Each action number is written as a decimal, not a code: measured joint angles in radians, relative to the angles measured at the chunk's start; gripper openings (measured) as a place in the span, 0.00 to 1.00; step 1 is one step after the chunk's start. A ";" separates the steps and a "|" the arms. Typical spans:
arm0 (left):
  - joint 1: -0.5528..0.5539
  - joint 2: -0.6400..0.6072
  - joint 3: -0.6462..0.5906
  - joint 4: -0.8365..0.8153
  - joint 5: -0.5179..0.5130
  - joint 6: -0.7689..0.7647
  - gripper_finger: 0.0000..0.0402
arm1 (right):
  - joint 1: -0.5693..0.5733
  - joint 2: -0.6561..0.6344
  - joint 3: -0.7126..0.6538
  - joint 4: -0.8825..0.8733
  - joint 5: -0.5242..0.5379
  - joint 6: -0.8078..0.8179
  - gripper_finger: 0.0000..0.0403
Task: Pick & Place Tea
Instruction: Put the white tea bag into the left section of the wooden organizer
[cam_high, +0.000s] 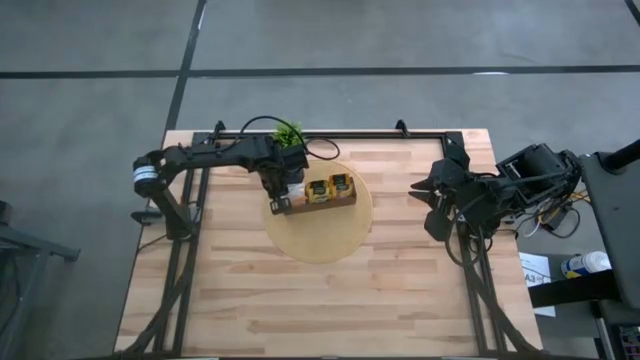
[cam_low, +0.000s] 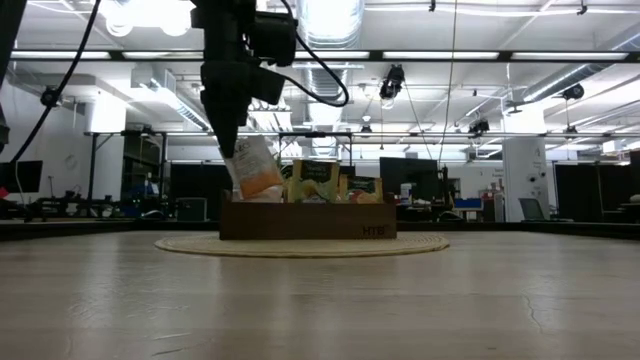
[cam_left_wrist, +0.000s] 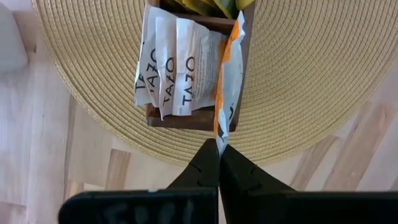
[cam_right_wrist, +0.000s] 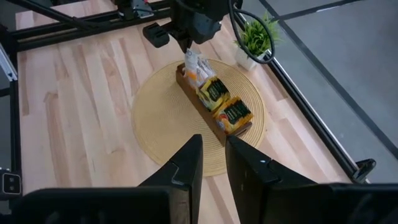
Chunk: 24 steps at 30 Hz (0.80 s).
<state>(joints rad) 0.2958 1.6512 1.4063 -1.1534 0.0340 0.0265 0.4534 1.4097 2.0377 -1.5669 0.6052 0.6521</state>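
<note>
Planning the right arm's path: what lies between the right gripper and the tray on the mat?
In the high view, only bare table separates the right gripper from the woven mat under the tray.

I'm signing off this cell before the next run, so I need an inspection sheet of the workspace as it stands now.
Surface: wooden table with a round woven mat on it.
Job's things: brown tray on the mat; white-and-orange sachets fill its end compartment, green-and-yellow sachets the others. One white-and-orange sachet is held at that end of the tray.
Clutter: small potted plant beside the mat.
Grippers: left gripper over the tray end, jaws shut on the sachet's edge. Right gripper waits at the table's right side, nothing in it.
Cables: black cable loops near the plant.
Surroundings: grey floor, a workshop hall behind; no person seen.
</note>
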 joint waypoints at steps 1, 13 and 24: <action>0.000 0.000 -0.001 0.000 0.000 0.001 0.00 | 0.000 0.000 -0.001 0.000 0.000 0.000 0.17; 0.008 0.002 -0.004 -0.020 -0.001 0.008 0.00 | 0.000 0.000 -0.009 0.002 0.005 0.003 0.17; 0.009 0.055 0.006 -0.033 -0.002 0.011 0.00 | 0.000 0.000 -0.019 0.001 0.009 0.026 0.17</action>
<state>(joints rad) 0.3046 1.7062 1.4123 -1.1861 0.0322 0.0379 0.4534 1.4094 2.0182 -1.5661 0.6140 0.6781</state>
